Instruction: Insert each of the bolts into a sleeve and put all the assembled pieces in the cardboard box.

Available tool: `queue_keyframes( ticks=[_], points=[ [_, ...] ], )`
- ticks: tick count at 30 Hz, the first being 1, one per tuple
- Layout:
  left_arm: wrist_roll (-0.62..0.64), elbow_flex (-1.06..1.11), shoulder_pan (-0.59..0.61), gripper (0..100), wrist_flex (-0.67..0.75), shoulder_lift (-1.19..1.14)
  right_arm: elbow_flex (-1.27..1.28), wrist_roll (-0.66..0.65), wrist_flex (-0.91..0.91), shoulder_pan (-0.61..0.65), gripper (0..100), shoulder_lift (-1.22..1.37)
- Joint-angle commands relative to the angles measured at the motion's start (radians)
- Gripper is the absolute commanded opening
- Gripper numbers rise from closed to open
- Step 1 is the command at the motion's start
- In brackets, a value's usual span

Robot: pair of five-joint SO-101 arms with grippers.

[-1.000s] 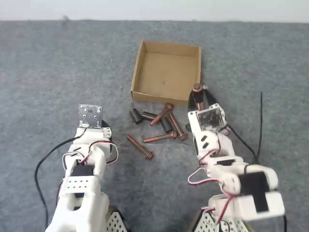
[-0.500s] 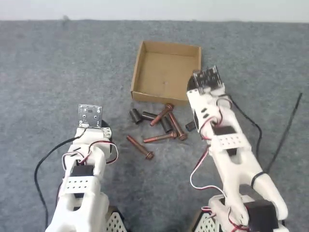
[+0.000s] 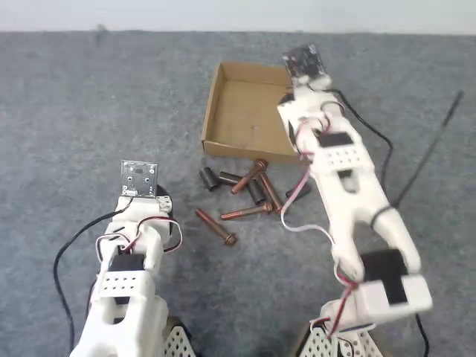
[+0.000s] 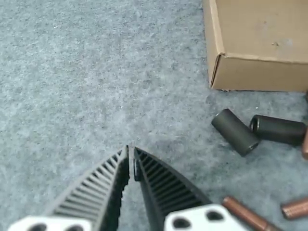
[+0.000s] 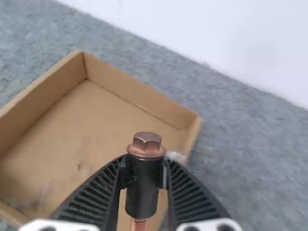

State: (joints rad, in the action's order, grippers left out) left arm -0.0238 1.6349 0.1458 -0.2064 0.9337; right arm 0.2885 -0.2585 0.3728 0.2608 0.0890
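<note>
Copper hex-head bolt (image 5: 146, 144), seated in a dark cylindrical sleeve (image 5: 143, 188), is clamped between the fingers of the right gripper (image 5: 144, 166) above the open brown cardboard box (image 5: 139, 94), near the grey worktop (image 3: 89, 97) far edge. Left gripper (image 4: 131, 161) fingers together, near two loose dark sleeves (image 4: 235, 131).

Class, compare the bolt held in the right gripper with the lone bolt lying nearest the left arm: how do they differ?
The held bolt wears a dark sleeve; the lone bolt is bare. The held bolt is clamped in the right gripper over the cardboard box; the lone bolt lies flat on the carpet. Both are copper-coloured with a wider head.
</note>
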Motion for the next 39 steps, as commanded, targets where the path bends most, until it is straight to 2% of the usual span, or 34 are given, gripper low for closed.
queue_keyframes(
  ticks=[1,9,13,18,21,26,35,39],
  points=[
    [-0.009,-0.015,0.003,1,-0.003,0.028,-0.236,-0.003,0.084,0.021,0.9,0.079],
    [-0.009,-0.016,0.003,1,-0.002,0.028,-0.499,0.002,0.211,0.015,0.9,0.323],
    [-0.011,-0.016,0.003,1,-0.002,0.028,-0.563,0.094,0.232,0.018,1.0,0.401],
    [-0.011,-0.016,0.003,1,-0.002,0.028,-0.609,0.115,0.265,0.019,1.1,0.466],
    [-0.011,-0.016,0.003,1,0.000,0.028,-0.609,0.117,0.262,0.015,1.3,0.486],
    [-0.011,-0.016,0.003,1,0.000,0.026,-0.608,0.132,0.272,0.018,9.9,0.492],
    [-0.011,-0.018,0.003,1,0.000,0.026,-0.611,0.132,0.302,0.019,2.9,0.441],
    [-0.011,-0.018,0.003,1,0.000,0.026,-0.611,0.132,0.403,0.019,0.6,0.374]
  ],
)
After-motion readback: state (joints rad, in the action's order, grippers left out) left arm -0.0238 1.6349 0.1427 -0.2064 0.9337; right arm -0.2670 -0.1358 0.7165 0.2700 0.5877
